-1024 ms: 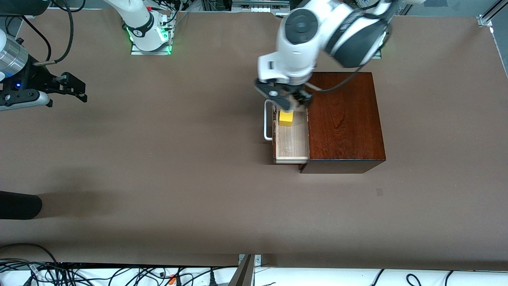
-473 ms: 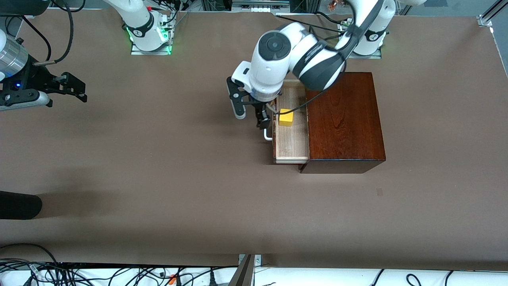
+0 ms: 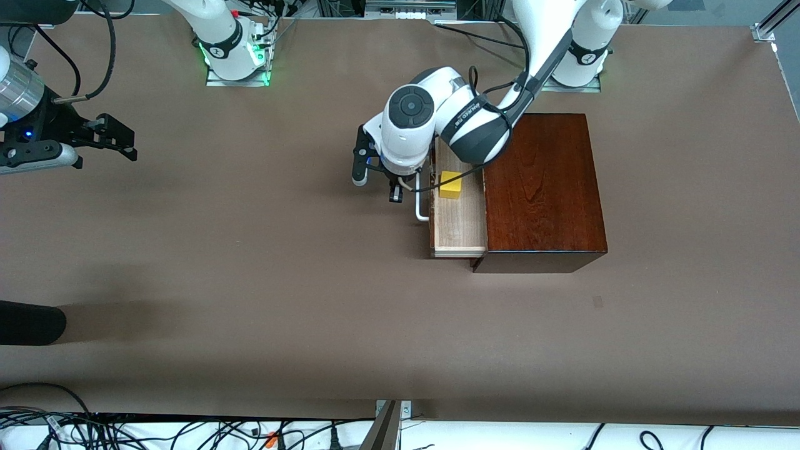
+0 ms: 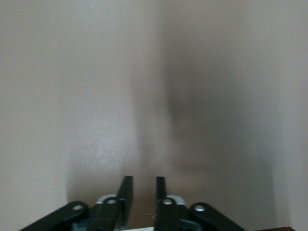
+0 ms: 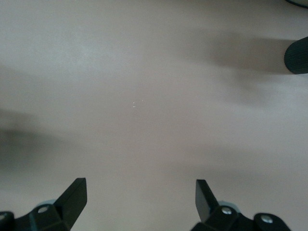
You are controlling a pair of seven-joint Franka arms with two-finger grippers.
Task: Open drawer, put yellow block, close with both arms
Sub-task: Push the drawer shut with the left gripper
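The drawer (image 3: 459,228) stands pulled out of the dark-brown box (image 3: 544,187) toward the right arm's end of the table, and part of its white handle (image 3: 422,212) shows. The yellow block (image 3: 450,185) lies in the drawer, free of any gripper. My left gripper (image 3: 395,195) hangs low beside the handle, just outside the drawer front, over bare table. Its fingers (image 4: 126,192) stand a narrow gap apart with nothing between them; the left gripper (image 4: 142,179) sees mostly brown table. My right gripper (image 3: 128,145) waits at the right arm's end of the table, wide open and empty (image 5: 141,185).
A black rounded object (image 3: 31,322) lies at the right arm's end of the table, nearer to the camera; it also shows in the right wrist view (image 5: 296,55). Cables (image 3: 125,431) run along the table's near edge. The brown table top (image 3: 250,250) spreads wide around the box.
The left gripper has moved out over the drawer front to beside the handle, lower down. The right arm has not moved.
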